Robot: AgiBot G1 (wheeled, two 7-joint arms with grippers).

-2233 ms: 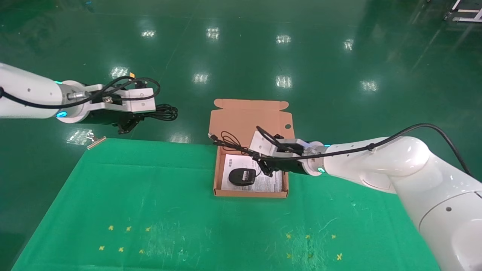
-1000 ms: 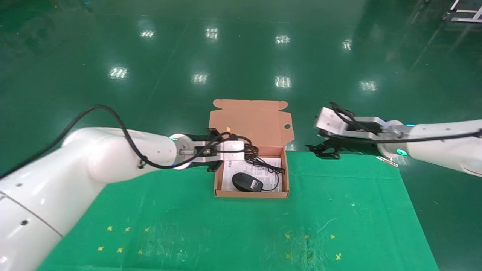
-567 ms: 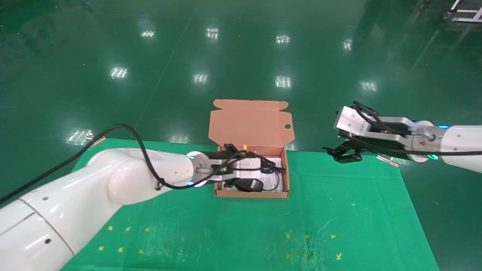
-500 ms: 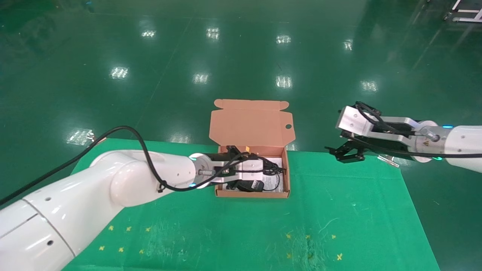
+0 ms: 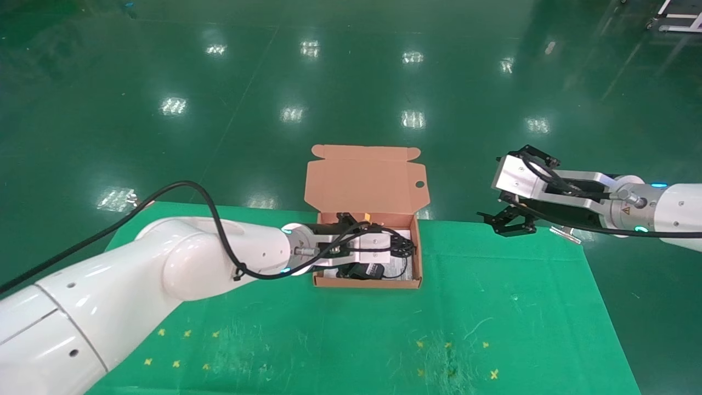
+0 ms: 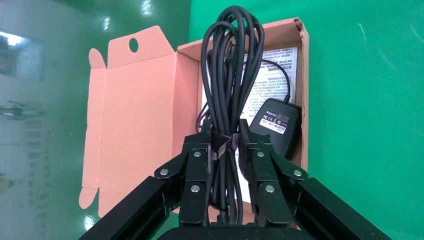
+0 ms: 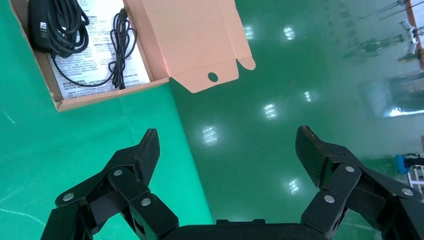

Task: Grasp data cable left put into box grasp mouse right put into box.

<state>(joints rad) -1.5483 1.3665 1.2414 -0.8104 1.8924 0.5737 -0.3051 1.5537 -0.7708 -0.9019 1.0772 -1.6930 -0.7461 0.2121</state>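
One box (image 5: 366,181). One mouse (image 6: 276,125), lying in it just beyond the left gripper (image 6: 230,150). One cable (image 6: 231,75) bundle, clamped in that gripper. One leaflet (image 7: 95,65) under them. Two grippers: the left over the box, the right gripper (image 7: 227,150) spread wide, well apart from it. One table (image 5: 351,329).

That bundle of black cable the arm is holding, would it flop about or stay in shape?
Probably mostly in shape: the data cable is bound by a band where the left gripper pinches it. The loops beyond the fingers look loose, so they may sag. It seems light, hanging over the box.
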